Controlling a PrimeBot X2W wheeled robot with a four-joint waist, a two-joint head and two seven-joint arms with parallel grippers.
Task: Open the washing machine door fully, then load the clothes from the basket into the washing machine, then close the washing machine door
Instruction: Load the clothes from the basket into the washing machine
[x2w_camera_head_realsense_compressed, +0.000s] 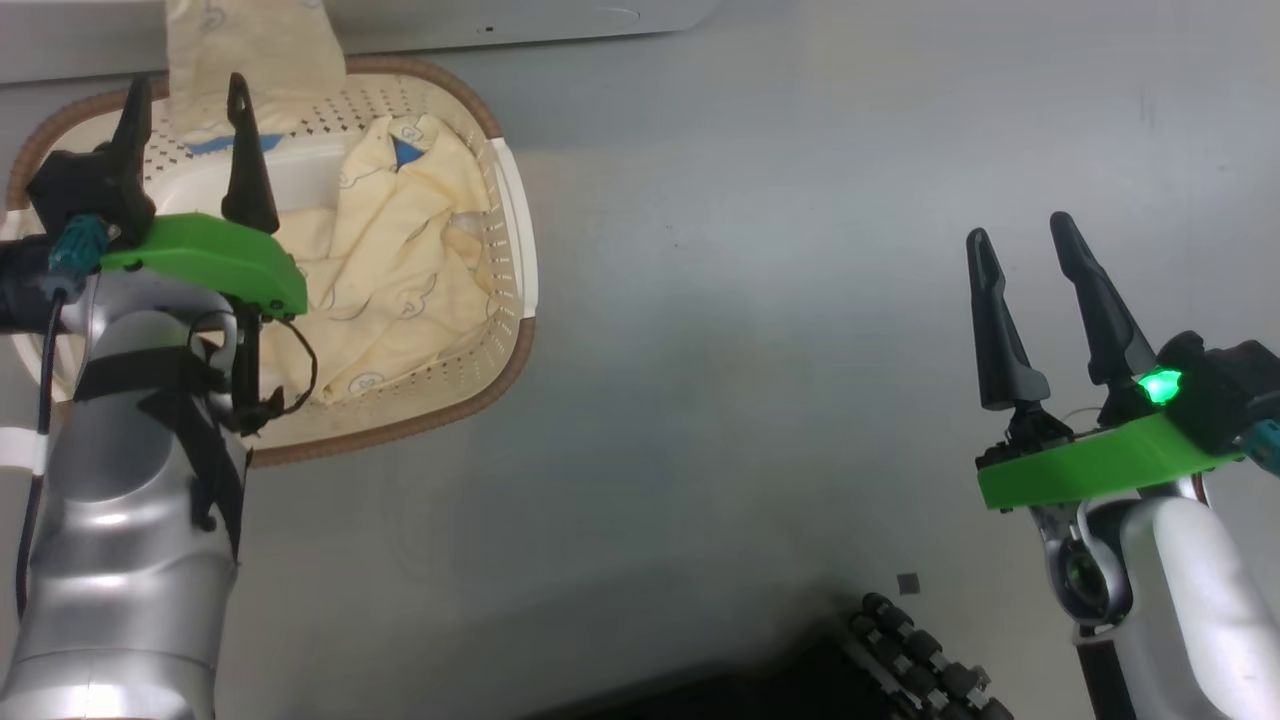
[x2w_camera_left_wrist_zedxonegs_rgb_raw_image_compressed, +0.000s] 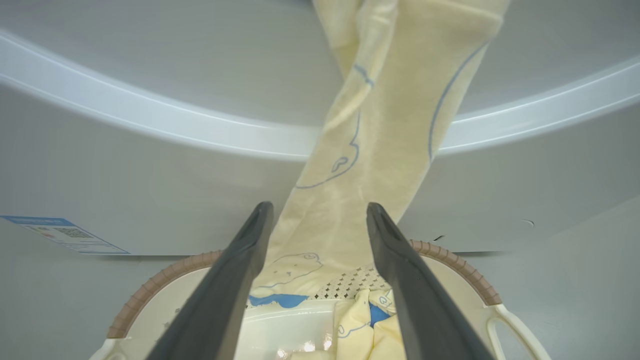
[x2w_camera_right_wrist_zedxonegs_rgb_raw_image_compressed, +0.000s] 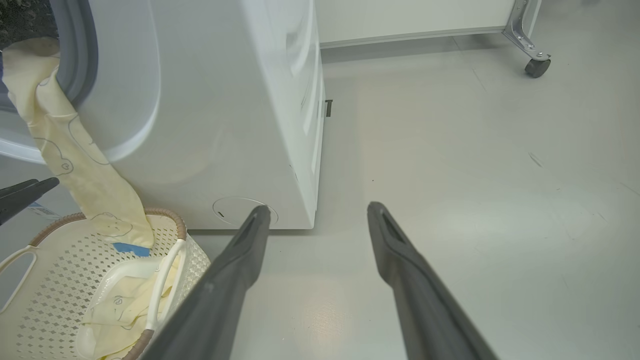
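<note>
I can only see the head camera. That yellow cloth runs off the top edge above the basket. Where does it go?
Observer: The right wrist view shows it. The hanging garment trails out of the washing machine mouth, over the grey gasket, and its lower end lies in the basket.
Operator: Is the left claw gripping it?
Observer: No. In the left wrist view the left gripper is open, and the strip hangs just beyond it, in line with the gap.
Operator: Is there anything past the machine on the right?
Observer: A caster wheel on a metal leg stands on the floor farther back.
</note>
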